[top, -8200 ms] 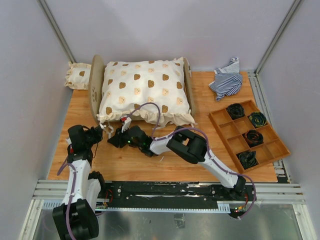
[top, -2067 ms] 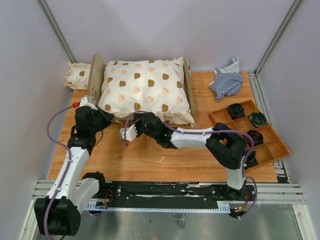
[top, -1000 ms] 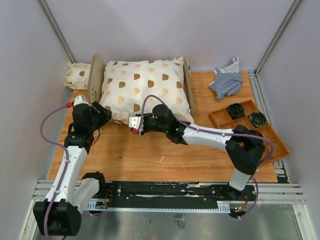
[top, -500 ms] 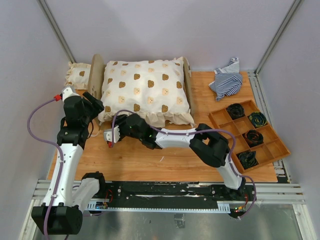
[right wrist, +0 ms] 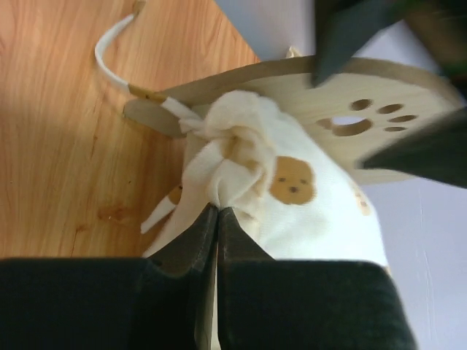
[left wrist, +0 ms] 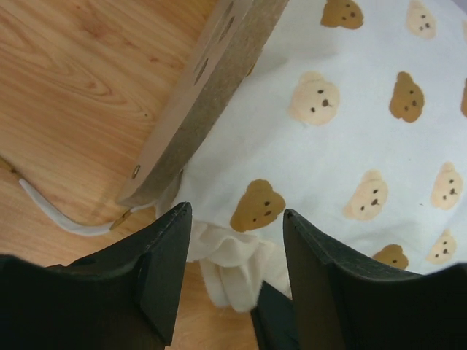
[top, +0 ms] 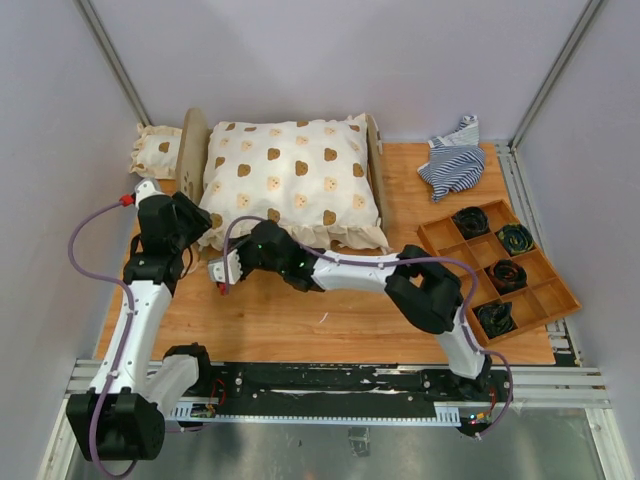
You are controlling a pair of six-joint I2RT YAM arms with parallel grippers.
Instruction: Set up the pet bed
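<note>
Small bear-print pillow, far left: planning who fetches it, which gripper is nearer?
Left. The left gripper sits open in front of the small pillow; the right gripper is farther forward, shut on the big cushion's corner.

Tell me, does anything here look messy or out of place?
Yes. The small bear-print pillow lies outside the pet bed, behind its left end board. A striped cloth sits crumpled in the far right corner. The big cushion's near-left frill is bunched up, pinched in the right gripper.

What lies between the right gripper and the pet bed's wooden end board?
The bunched corner of the bear-print cushion, pinched in the right gripper, fills the stretch to the pet bed's end board; the right wrist view shows it.
</note>
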